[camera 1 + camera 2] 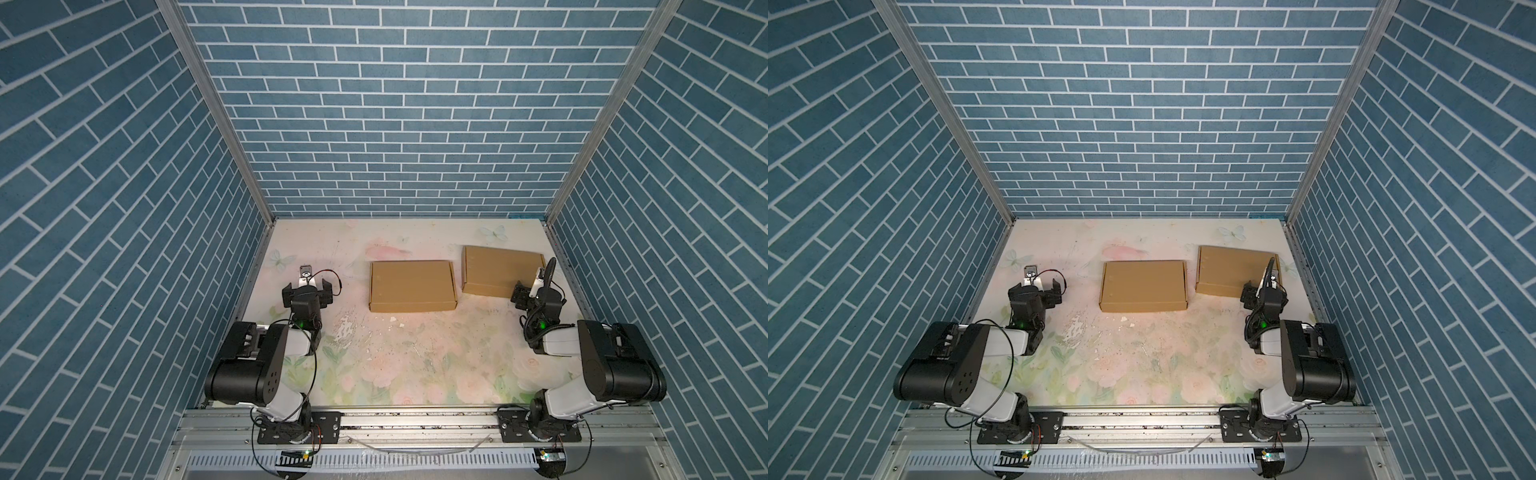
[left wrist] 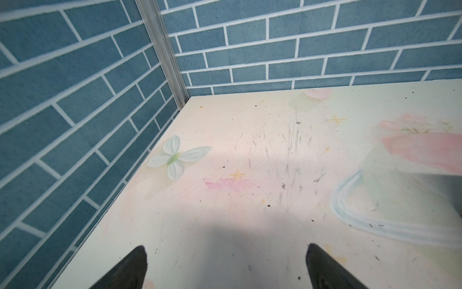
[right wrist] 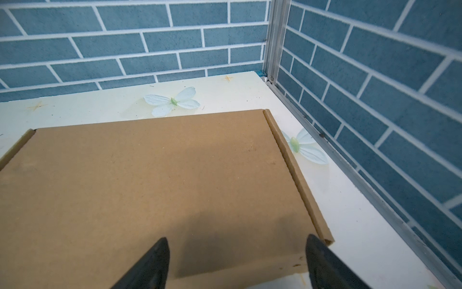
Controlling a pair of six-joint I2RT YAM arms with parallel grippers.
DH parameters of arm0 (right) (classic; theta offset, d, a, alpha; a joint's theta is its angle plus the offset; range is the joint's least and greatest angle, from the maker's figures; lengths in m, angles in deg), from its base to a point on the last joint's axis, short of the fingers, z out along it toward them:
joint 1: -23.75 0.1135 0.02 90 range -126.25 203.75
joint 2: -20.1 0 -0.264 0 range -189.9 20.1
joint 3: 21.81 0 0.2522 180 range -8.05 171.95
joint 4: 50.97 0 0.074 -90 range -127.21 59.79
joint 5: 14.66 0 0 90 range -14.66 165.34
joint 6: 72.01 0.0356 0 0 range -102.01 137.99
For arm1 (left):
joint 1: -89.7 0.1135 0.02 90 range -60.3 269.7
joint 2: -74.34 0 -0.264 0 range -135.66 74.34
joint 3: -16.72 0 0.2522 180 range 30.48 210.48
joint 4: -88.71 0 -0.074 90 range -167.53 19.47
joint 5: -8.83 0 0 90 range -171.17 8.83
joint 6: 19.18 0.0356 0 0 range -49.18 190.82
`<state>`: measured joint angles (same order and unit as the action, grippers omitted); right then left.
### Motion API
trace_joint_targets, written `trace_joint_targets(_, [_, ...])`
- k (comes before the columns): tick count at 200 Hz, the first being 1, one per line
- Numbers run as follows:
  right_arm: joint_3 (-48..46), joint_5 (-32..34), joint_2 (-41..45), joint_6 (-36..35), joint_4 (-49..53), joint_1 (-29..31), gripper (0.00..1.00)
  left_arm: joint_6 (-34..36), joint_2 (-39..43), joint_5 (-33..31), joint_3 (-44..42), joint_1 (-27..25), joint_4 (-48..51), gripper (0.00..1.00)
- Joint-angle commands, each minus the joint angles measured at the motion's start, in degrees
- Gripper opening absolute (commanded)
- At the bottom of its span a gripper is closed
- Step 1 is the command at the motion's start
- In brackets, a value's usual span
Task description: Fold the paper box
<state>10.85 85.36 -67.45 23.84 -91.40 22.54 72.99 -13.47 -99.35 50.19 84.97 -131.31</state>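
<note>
Two flat, closed brown paper boxes lie on the floral table in both top views: one in the middle (image 1: 411, 286) (image 1: 1143, 286), one at the back right (image 1: 498, 271) (image 1: 1229, 270). My right gripper (image 1: 524, 293) (image 1: 1255, 293) hovers over the near right corner of the right-hand box. In the right wrist view it (image 3: 237, 237) is open, its fingers apart above the box lid (image 3: 155, 180), holding nothing. My left gripper (image 1: 308, 286) (image 1: 1037, 291) stands open over bare table on the left, away from both boxes; the left wrist view shows it (image 2: 226, 247) empty.
Blue brick-pattern walls enclose the table on three sides, with aluminium posts in the back corners (image 1: 266, 216) (image 3: 273, 50). A metal rail (image 3: 350, 172) runs along the right edge near the right box. Small white scraps (image 1: 392, 319) lie in front of the middle box.
</note>
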Motion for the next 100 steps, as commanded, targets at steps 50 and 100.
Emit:
trace_joint_targets(50, [2.6, 0.0, -0.3, -0.7, 3.0, -0.3, 0.99, -0.2, -0.2, -0.5, 0.9, 0.2, 0.4, 1.00])
trace_joint_targets(100, [3.3, -1.6, -0.5, -1.8, 4.0, -0.3, 0.99, -0.1, -0.2, -0.5, 0.8, 0.2, 0.5, 1.00])
